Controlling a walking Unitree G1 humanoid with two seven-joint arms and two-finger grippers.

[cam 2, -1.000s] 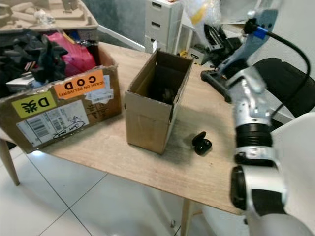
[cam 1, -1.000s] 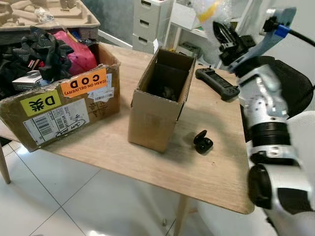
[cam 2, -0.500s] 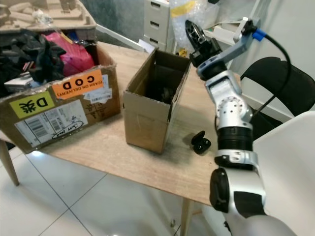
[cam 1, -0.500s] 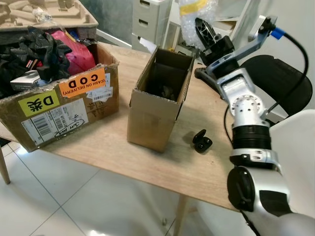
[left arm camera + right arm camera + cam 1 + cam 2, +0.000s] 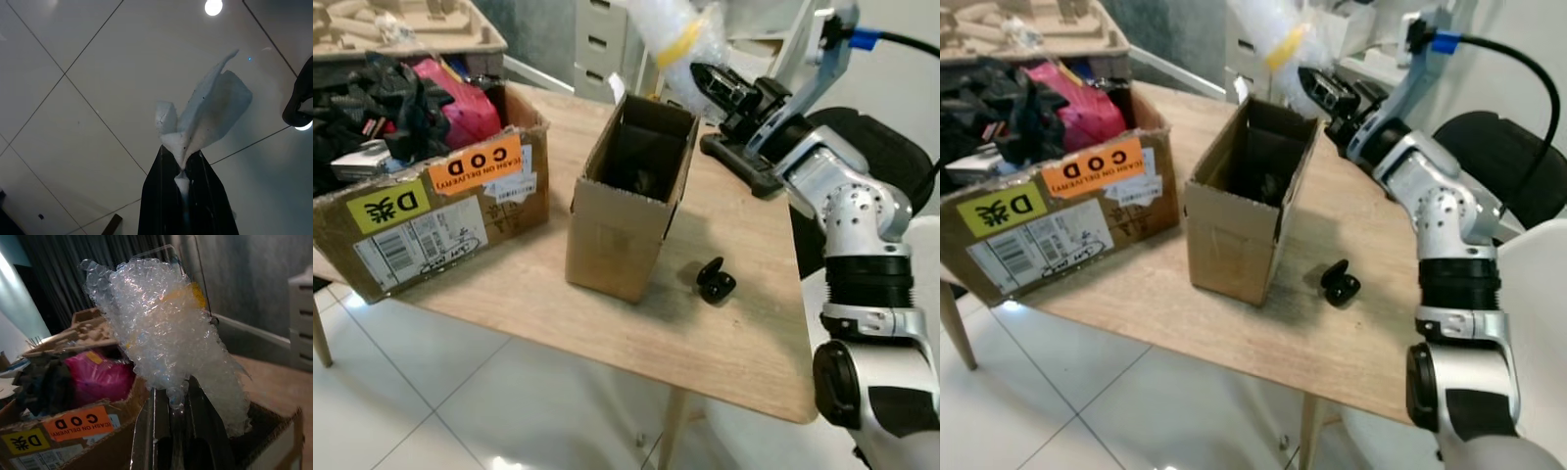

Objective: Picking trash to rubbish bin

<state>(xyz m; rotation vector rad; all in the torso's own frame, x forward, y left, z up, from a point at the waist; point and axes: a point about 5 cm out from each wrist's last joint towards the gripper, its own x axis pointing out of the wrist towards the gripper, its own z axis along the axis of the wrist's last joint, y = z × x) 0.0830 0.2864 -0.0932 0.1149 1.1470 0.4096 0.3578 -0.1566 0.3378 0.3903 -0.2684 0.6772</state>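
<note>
Right wrist view: right end effector [image 5: 172,404] pinches bubble wrap [image 5: 166,338] above the small cardboard box [image 5: 631,196].

Right gripper [image 5: 1317,90] pinching bubble wrap [image 5: 1268,34] above open cardboard box [image 5: 1246,201] mid-table [image 5: 1351,352], black earbud case [image 5: 1339,285] near right edge
</note>
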